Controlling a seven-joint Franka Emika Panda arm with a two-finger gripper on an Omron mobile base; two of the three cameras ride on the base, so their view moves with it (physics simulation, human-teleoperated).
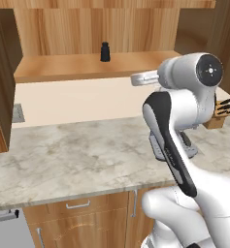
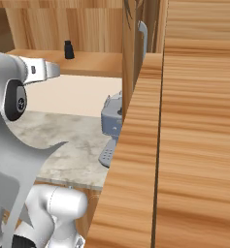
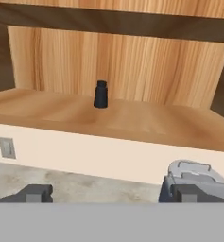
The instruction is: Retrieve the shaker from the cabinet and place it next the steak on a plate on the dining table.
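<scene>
Gripper [image 3: 111, 193] fingers [image 3: 35, 193] were spread wide with nothing between them, held above the marbled counter [image 1: 77, 155] and at about the level of the cabinet's shelf [image 1: 63, 68], well short of the shaker [image 1: 105, 51]. That small black shaker stood upright on the shelf, toward its back, close to the wood-grain rear wall of the cabinet [image 3: 132, 61] and apart from both side walls (its narrower cap was uppermost). Seen along the hand, the shaker [image 3: 100, 94] lay left of the shelf's middle and above the gap between the fingers. From the right base camera it [image 2: 68, 49] appeared beyond the arm's white forearm, with the open cabinet door [image 2: 184, 145] standing in the near foreground, right of the shelf. Below the shelf ran a pale cream backsplash [image 1: 82, 99] bearing a grey wall outlet [image 1: 18, 113] at its left end. A blue-grey coffee machine and a knife block [image 1: 222, 112] stood on the counter, below and right of the shelf.
</scene>
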